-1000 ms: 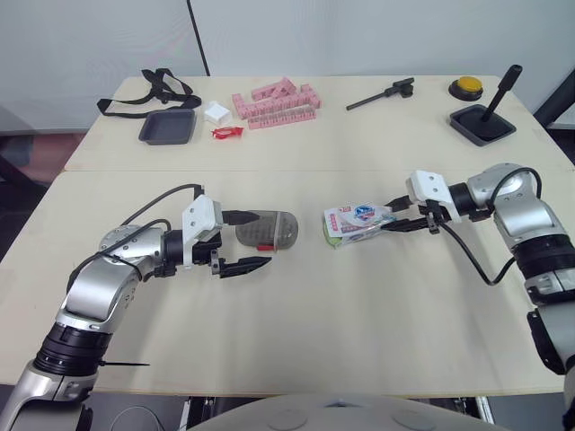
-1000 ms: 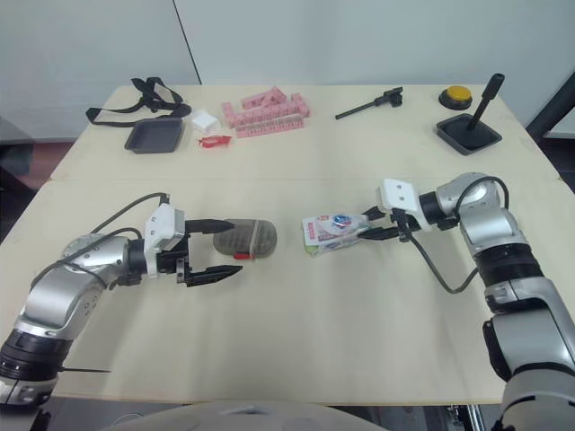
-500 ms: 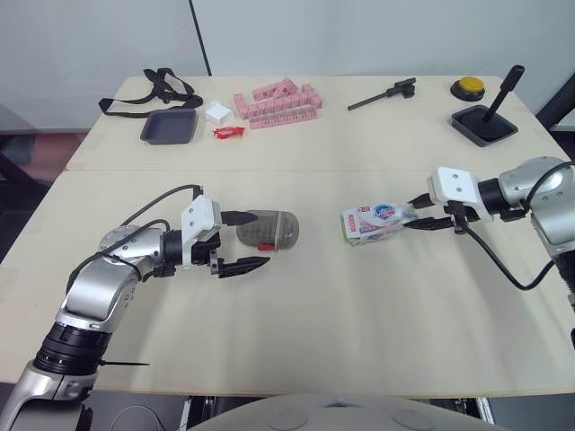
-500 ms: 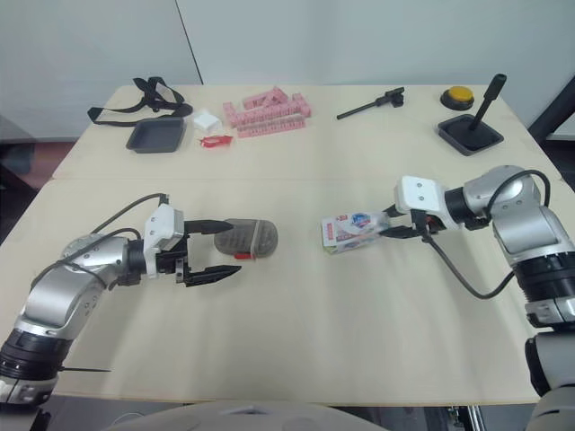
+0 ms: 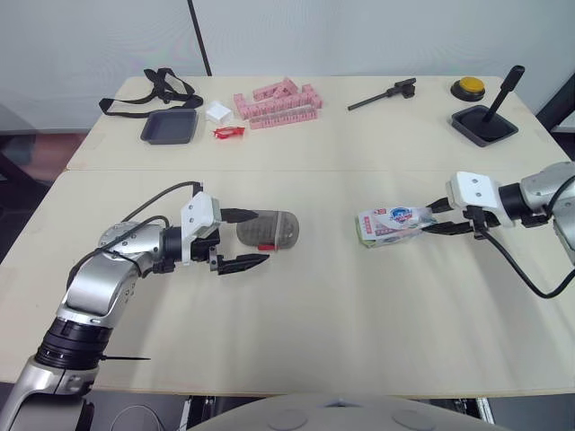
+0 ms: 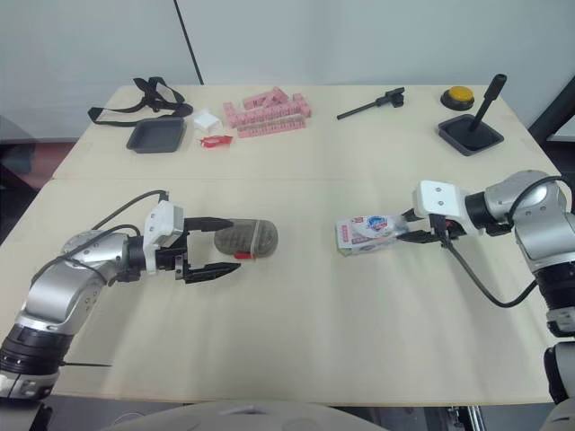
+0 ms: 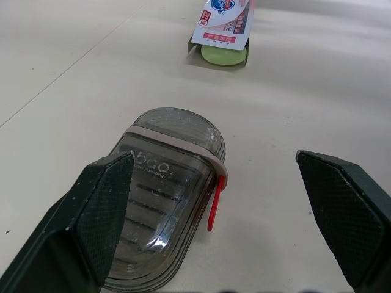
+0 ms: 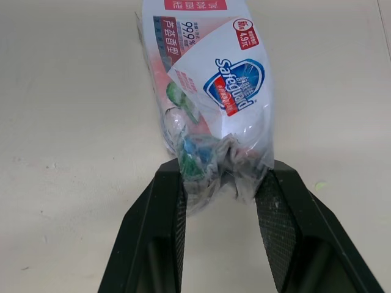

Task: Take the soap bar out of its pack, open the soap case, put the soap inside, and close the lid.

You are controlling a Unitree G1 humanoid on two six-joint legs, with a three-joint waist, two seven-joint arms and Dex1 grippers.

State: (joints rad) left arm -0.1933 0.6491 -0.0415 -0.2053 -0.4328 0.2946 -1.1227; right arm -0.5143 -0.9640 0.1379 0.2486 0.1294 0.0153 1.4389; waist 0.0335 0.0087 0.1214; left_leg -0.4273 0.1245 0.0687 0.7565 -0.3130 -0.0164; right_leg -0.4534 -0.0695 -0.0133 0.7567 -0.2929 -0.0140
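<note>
Beige table (image 5: 296,359), soap pack (image 5: 392,224) lying crosswise, crumpled end in right hand (image 5: 439,224)

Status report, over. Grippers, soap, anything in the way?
Left gripper open, flanking shut case. Right gripper shut on pack's crimped end, soap inside. Blocks, tray far back, out of the path.

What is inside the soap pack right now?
The green soap bar shows at the open end of the pack; the pack's printed film hides the rest of the bar.
</note>
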